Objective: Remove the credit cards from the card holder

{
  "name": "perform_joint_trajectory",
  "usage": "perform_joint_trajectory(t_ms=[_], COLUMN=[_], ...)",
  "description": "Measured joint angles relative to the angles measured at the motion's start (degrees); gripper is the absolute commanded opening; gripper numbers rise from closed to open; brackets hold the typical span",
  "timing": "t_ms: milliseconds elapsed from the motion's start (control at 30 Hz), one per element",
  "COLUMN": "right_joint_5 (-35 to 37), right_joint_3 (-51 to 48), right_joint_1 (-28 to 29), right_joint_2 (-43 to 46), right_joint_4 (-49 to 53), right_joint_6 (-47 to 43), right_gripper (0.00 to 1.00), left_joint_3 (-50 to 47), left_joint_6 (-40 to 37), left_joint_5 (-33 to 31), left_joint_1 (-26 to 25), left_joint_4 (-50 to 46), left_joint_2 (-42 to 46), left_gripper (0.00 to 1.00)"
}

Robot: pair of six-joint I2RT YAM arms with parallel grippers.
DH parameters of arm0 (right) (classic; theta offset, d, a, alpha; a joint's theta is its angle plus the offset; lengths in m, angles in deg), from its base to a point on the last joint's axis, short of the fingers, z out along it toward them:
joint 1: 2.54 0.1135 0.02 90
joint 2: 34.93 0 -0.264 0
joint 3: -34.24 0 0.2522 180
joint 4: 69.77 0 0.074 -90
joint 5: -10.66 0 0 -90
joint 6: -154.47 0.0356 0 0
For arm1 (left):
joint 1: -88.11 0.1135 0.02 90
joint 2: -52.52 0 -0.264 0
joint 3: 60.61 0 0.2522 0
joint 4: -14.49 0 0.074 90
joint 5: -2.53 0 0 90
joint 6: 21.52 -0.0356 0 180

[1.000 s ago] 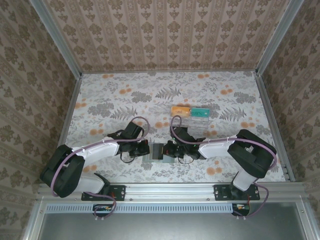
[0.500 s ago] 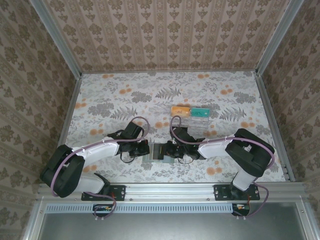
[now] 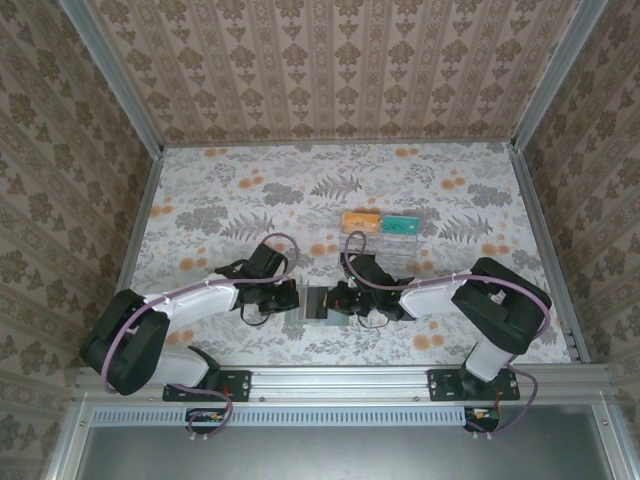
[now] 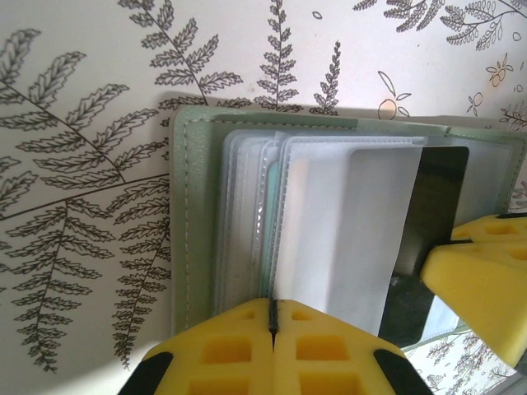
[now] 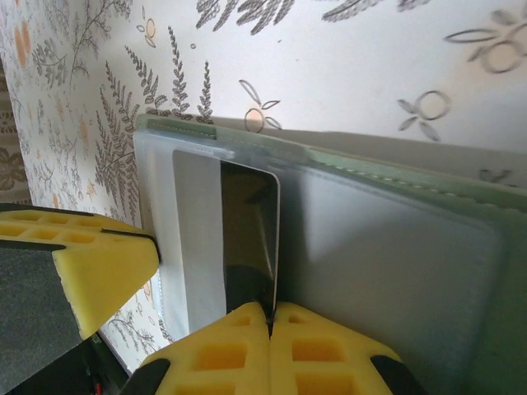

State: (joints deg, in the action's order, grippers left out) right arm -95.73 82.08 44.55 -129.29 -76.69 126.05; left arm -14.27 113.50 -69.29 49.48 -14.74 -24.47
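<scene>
We find the card holder [image 3: 318,303] lying open on the bench [image 3: 250,200], near the front edge and midway between the two arms. Its clear sleeves [image 4: 346,222] are fanned upward. The teal credit card [image 3: 402,225] and the orange one [image 3: 358,219] lie well apart from it, at the far end of a clear tray [image 3: 385,248], so we judge both to be out already.

What matters next is a dark card-shaped panel [image 5: 247,230] inside one sleeve. Its long axis runs straight away from the right claw [image 5: 268,317], and its near edge meets that claw's seam. We cannot tell whether it is a card.

The right claw is pinched tight on that leaf at the holder's right side, so the right arm is the nearer one. The left claw [image 4: 272,311] is likewise closed flat on a sleeve edge at the holder's left side.

Both arms are folded low, forearms angled inward and wrists close over the bench, facing each other across the holder.
</scene>
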Motion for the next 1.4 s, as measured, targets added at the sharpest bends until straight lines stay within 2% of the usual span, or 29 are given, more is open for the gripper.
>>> perform_joint_trajectory(t_ms=[333,533,633,767,867,967,1133,1400], right_joint_5=[0.11,1.16,1.62,2.91,4.66,6.6,10.38,15.58], right_joint_3=[-5.18,-6.47,-5.99,-0.98,5.75,13.31,25.0,33.16], right_joint_1=[-3.02,-4.02,-4.52,-5.27,-5.38,-5.49,-5.49,-5.49], right_joint_2=[8.07,16.63,21.51,26.08,27.91,28.09,25.55,17.14], right_joint_4=[3.63,9.94,14.53,24.83,33.44,41.68,53.92,62.95], right_joint_6=[-1.62,-3.82,-5.95,-10.95,-17.0,-24.3,-37.64,-59.78], right_gripper=[0.01,0.0,0.0,0.0,0.0,0.0,0.0,0.0], left_joint_3=[0.02,0.66,1.86,5.44,8.66,11.78,14.99,16.48], left_joint_6=[-0.02,-0.04,-0.26,-1.2,-2.08,-3.15,-4.37,-5.25], left_joint_5=[0.0,-0.09,-0.46,-0.92,-0.98,-0.94,-1.05,-1.53], left_joint_1=[0.48,0.48,0.66,1.6,2.56,3.87,6.25,10.71], left_joint_4=[-0.17,-1.53,-3.98,-7.63,-9.22,-9.94,-10.56,-11.63], left_joint_2=[0.0,0.0,0.0,0.22,1.09,1.92,3.41,7.02], left_gripper=[0.0,0.0,0.12,0.43,0.61,0.84,1.0,1.0])
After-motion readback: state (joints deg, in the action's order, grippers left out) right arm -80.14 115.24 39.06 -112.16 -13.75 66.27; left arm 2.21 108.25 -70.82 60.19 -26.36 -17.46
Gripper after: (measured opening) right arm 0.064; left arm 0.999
